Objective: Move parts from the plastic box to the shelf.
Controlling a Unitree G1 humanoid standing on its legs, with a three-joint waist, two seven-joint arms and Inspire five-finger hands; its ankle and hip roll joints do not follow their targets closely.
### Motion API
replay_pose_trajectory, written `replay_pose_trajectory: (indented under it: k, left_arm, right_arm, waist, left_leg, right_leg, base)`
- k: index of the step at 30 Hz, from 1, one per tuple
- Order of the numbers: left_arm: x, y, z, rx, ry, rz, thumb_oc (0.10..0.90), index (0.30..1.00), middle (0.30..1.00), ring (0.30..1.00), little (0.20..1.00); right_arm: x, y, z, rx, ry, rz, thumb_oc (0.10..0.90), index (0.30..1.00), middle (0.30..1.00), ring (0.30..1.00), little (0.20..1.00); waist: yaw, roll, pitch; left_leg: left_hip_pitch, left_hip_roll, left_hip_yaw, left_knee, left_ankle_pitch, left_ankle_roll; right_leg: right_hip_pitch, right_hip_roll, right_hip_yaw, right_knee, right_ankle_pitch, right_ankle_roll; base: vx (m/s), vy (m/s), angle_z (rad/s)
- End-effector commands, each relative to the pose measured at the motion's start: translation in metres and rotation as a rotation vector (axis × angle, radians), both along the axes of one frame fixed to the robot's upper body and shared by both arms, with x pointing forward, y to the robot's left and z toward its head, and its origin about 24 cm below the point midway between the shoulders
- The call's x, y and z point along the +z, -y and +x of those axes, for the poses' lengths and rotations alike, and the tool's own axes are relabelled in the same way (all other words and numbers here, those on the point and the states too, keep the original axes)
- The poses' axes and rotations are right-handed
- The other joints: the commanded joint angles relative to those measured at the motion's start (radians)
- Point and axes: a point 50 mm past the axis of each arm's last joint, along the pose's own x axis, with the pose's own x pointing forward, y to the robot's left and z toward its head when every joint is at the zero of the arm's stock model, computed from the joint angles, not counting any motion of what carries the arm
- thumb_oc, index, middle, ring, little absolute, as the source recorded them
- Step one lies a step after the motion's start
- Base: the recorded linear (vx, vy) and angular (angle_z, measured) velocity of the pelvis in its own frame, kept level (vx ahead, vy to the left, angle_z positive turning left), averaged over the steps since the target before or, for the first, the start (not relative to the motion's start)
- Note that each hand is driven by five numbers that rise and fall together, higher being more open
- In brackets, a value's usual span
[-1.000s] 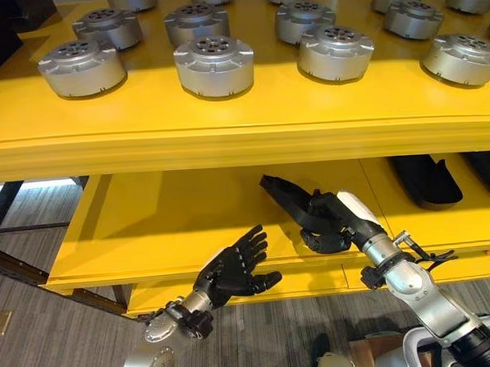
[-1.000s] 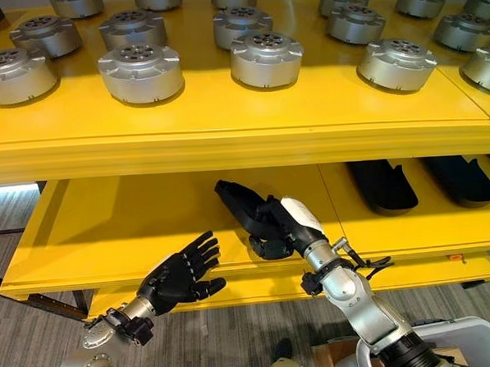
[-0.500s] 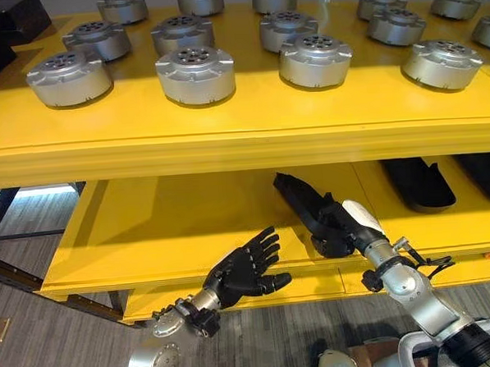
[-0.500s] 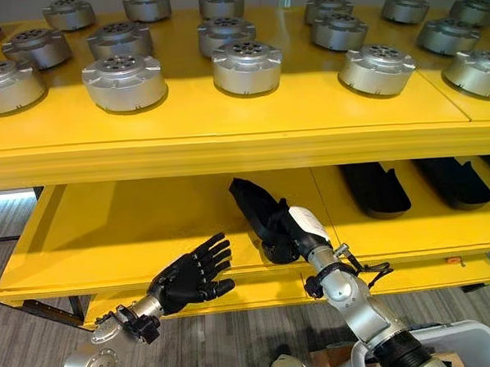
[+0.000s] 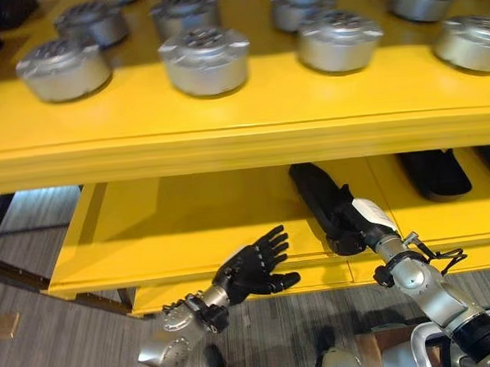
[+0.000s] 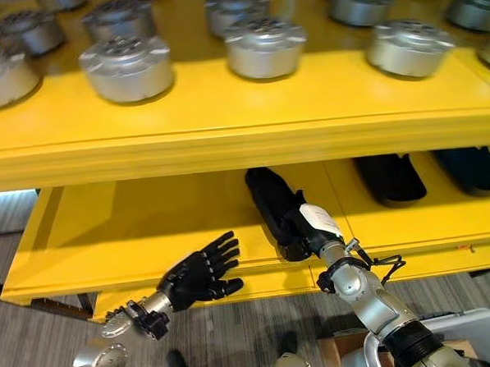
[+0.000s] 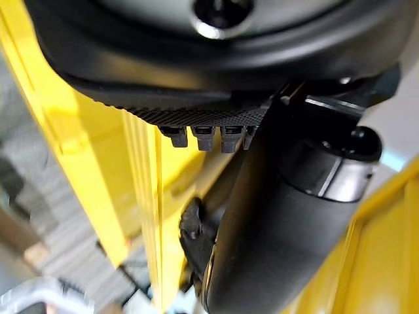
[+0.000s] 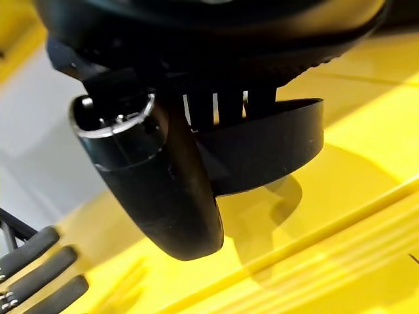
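Silver round parts (image 5: pixel 206 60) stand in rows on the top level of a yellow shelf (image 5: pixel 226 135), well apart from the hands below. On the lower level, black curved parts (image 6: pixel 388 178) lie to the right. The right robot hand (image 5: pixel 354 225) reaches in over the lower level's front edge, fingers and thumb curled round the near end of a long black part (image 5: pixel 315 194) that is held above that level and stretches toward the back. The left robot hand (image 5: pixel 253 268) hovers in front of the lower edge, fingers spread, holding nothing.
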Motion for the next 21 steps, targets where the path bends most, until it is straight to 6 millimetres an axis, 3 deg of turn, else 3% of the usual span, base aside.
replay_pose_trajectory:
  k: [1, 8, 12, 17, 21]
  left_arm:
    - [0.056, 0.02, 0.015, -0.046, 0.266, -0.185, 0.9, 1.0, 1.0, 1.0, 1.0]
    - [0.055, 0.018, 0.011, -0.059, 0.261, -0.184, 0.9, 1.0, 1.0, 1.0, 1.0]
    - [0.052, 0.018, 0.01, -0.08, 0.23, -0.169, 0.9, 1.0, 1.0, 1.0, 1.0]
    - [0.06, 0.022, 0.017, -0.095, 0.225, -0.164, 0.9, 1.0, 1.0, 1.0, 1.0]
    - [0.069, 0.027, 0.028, -0.134, 0.244, -0.139, 0.9, 1.0, 1.0, 1.0, 1.0]
  right_arm:
    - [0.087, -0.017, 0.028, 0.074, 0.388, 0.081, 0.4, 0.3, 0.3, 0.3, 0.3]
    - [0.082, -0.013, 0.026, 0.054, 0.369, 0.076, 0.4, 0.3, 0.3, 0.3, 0.3]
    - [0.085, -0.005, 0.031, -0.051, 0.433, 0.074, 0.4, 0.3, 0.3, 0.3, 0.3]
    - [0.101, 0.001, 0.047, -0.112, 0.461, 0.033, 0.4, 0.3, 0.3, 0.3, 0.3]
    - [0.121, 0.0, 0.064, -0.152, 0.505, 0.06, 0.4, 0.3, 0.3, 0.3, 0.3]
  waist:
    - [0.009, 0.019, -0.009]
    - [0.025, 0.012, -0.014]
    - [0.04, 0.007, -0.022]
    - [0.06, 0.005, 0.019]
    - [0.075, -0.004, 0.089]
  left_leg:
    - [0.067, 0.05, 0.028, 0.04, -0.072, -0.009]
    - [0.073, 0.042, 0.027, 0.041, -0.077, -0.004]
    - [0.077, 0.045, 0.021, 0.06, -0.082, -0.006]
    - [0.012, 0.053, -0.004, 0.117, -0.091, -0.012]
    - [-0.059, 0.061, -0.017, 0.146, -0.095, -0.017]
  right_leg:
    - [-0.01, 0.016, -0.009, 0.1, -0.105, 0.01]
    - [0.021, 0.015, -0.017, 0.082, -0.11, 0.009]
    - [0.049, 0.027, -0.016, 0.082, -0.127, 0.001]
    - [0.008, 0.039, -0.012, 0.13, -0.152, -0.011]
    - [-0.057, 0.046, -0.011, 0.164, -0.162, -0.012]
  base:
    - [-0.01, 0.017, 0.17]
    - [0.02, -0.003, 0.04]
    - [0.11, -0.068, -0.04]
    - [-0.04, -0.087, -0.04]
    - [-0.19, -0.117, -0.05]
